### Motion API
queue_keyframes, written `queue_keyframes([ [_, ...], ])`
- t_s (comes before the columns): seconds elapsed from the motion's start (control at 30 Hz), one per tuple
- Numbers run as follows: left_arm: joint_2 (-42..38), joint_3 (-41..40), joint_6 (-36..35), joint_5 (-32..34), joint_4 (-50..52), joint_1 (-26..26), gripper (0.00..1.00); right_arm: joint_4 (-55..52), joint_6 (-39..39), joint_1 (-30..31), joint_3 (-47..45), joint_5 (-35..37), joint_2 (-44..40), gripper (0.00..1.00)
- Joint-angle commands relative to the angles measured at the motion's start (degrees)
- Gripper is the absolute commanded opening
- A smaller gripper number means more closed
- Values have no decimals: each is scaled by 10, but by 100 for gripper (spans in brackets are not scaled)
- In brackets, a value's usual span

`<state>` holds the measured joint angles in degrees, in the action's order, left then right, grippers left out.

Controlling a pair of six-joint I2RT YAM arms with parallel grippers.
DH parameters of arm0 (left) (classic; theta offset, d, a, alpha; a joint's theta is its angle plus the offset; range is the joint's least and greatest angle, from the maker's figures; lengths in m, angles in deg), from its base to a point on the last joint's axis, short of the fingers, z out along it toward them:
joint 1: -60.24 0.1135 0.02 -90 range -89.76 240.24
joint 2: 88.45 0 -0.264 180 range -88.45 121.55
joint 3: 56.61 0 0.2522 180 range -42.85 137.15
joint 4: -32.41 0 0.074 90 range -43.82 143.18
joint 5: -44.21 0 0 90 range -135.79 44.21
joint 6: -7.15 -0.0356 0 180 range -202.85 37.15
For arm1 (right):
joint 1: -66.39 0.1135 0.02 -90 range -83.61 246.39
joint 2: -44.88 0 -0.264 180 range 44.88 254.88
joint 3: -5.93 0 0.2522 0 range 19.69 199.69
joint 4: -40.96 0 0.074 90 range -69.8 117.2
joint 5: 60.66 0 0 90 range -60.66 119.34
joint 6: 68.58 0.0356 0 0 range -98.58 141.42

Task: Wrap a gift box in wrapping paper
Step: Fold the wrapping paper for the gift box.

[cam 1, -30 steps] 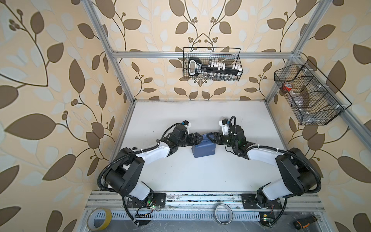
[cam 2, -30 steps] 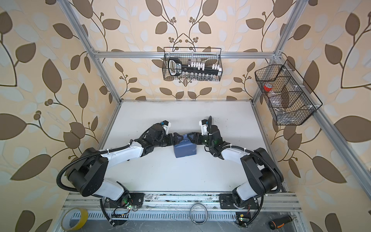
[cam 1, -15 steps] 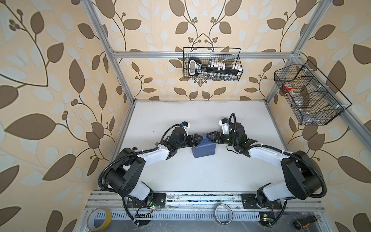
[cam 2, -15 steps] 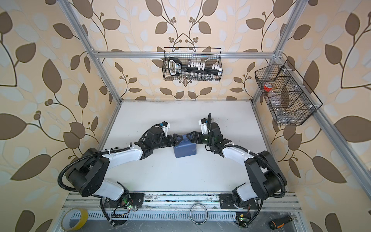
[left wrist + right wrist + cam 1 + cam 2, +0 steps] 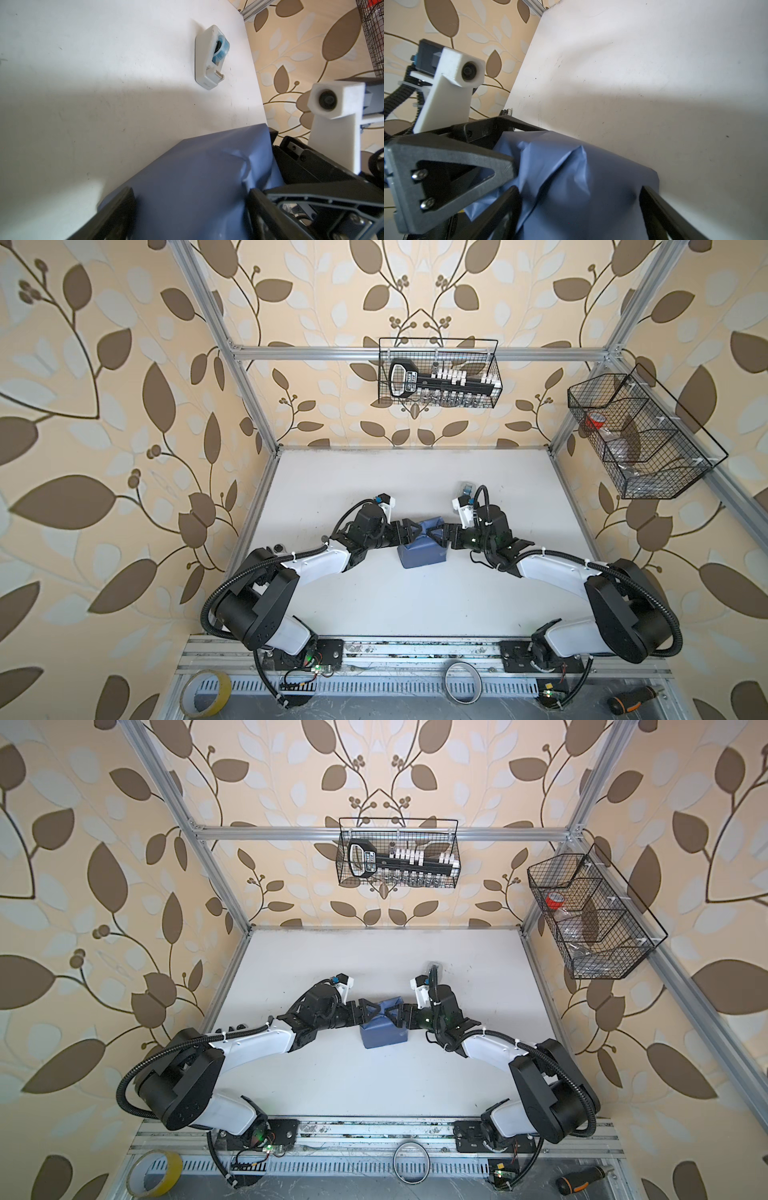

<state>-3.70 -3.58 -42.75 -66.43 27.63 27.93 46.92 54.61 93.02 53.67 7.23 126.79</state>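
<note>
Paper: the wrapping paper (image 5: 422, 558), dark slate-blue face outward, is seen folded into a block-shaped bundle near the middle of the desk (image 5: 415, 614). Loose creases and a raised fold are seen along its far upper edge.
Box: the gift box is covered completely by the paper, and only its block shape is given away.
Left jaws: these are carried by the left arm (image 5: 320, 564) and held wide apart at the bundle's far upper edge on the left. In the left wrist view, paper (image 5: 187, 187) is seen between and beyond them. Nothing is seen clamped, and contact with the paper cannot be told.
Right jaws: these are carried by the right arm (image 5: 552, 568) and are likewise spread wide, at the far upper edge on the right. Crumpled paper (image 5: 591, 187) is seen between them, and no grip is seen.
Spacing: the two sets of jaws are pointed at each other over the bundle, near but apart.
Tape dispenser: the white tape dispenser (image 5: 209, 58), with its blue roll, is set on the desk behind the right wrist, well apart from the bundle.
</note>
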Motion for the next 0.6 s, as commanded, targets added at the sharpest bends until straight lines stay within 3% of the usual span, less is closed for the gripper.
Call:
queue_keyframes([
  [0.0, 1, 13, 29, -23, 23, -4, 86, -60, -23, 5, -32, 22, 20, 90],
  [0.33, 2, -56, 16, -14, 42, -3, 80, -74, -13, -9, 14, 4, 2, 92],
  [0.57, 11, -79, -8, 3, 43, -4, 79, -75, 22, -94, 62, -64, -26, 93],
])
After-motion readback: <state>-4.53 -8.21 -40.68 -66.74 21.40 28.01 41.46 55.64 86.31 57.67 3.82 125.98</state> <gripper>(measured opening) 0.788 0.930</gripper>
